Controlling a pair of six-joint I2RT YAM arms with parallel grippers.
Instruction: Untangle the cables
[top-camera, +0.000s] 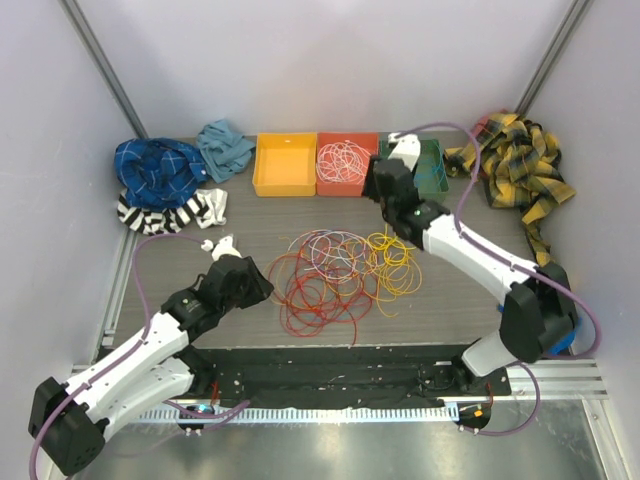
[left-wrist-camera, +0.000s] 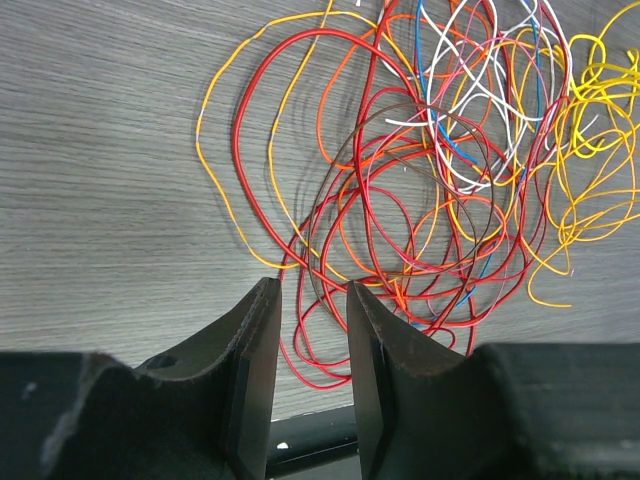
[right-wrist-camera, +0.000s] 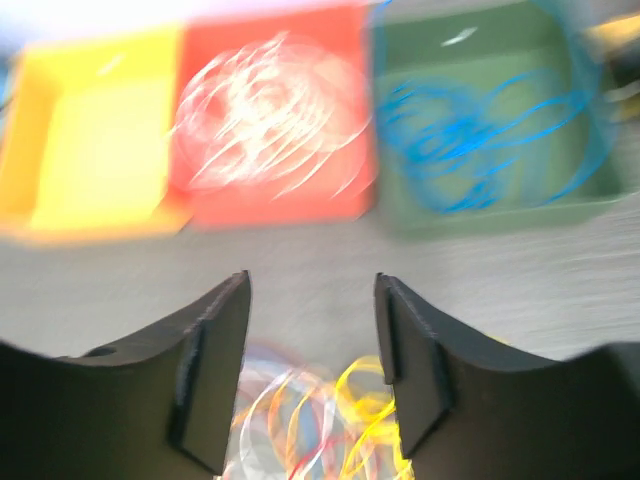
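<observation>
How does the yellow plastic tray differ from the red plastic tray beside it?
The yellow plastic tray looks empty; the red plastic tray holds a coil of whitish wires. The yellow tray ends the row on the left; the red tray stands mid-row. Both are open, rectangular and alike in size.

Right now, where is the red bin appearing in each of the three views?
Top external: red bin at back centre, between yellow bin and green bin.
Left wrist: not in it.
Right wrist: red bin at top centre, blurred.
Shared landmark: the cable tangle, visible in all three views.
</observation>
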